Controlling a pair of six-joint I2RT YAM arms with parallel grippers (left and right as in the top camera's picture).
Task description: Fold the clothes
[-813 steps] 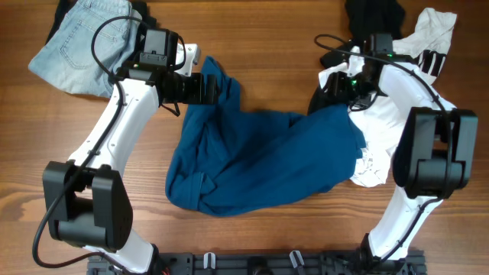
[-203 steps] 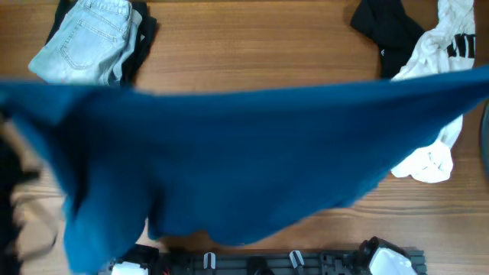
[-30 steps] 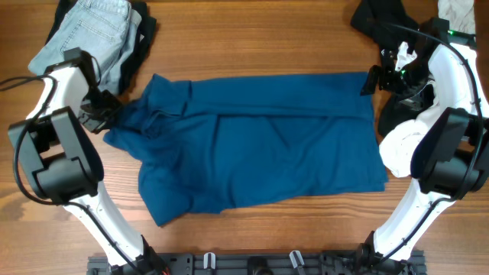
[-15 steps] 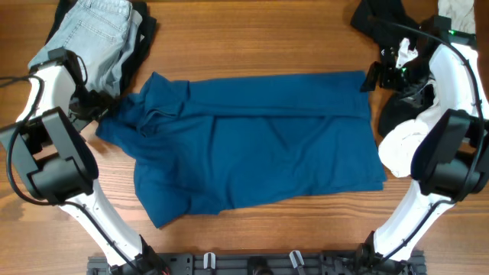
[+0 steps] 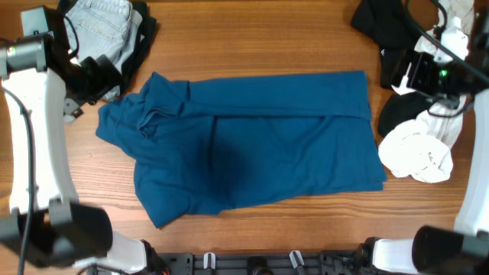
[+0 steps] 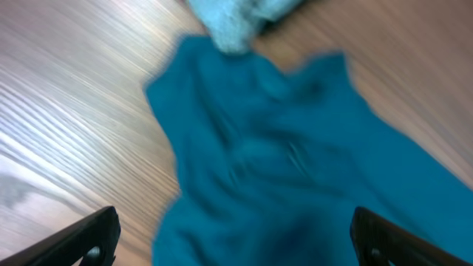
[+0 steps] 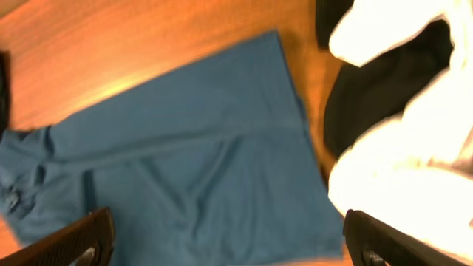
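The deep-blue shirt lies spread flat across the middle of the table, its collar end bunched at the left. My left gripper hangs open above that left end, holding nothing. In the left wrist view the shirt fills the space under the wide-apart fingers. My right gripper hovers open above the shirt's upper right corner. In the right wrist view the shirt lies below, with the white garment and black garment to its right.
Folded light-blue jeans on a dark garment sit at the back left. The white black-marked garment and the black one are heaped at the right edge. Bare wood lies behind the shirt.
My left gripper has opened, let go of the shirt's left end and risen. My right arm has also lifted away from the table. The shirt stays flat.
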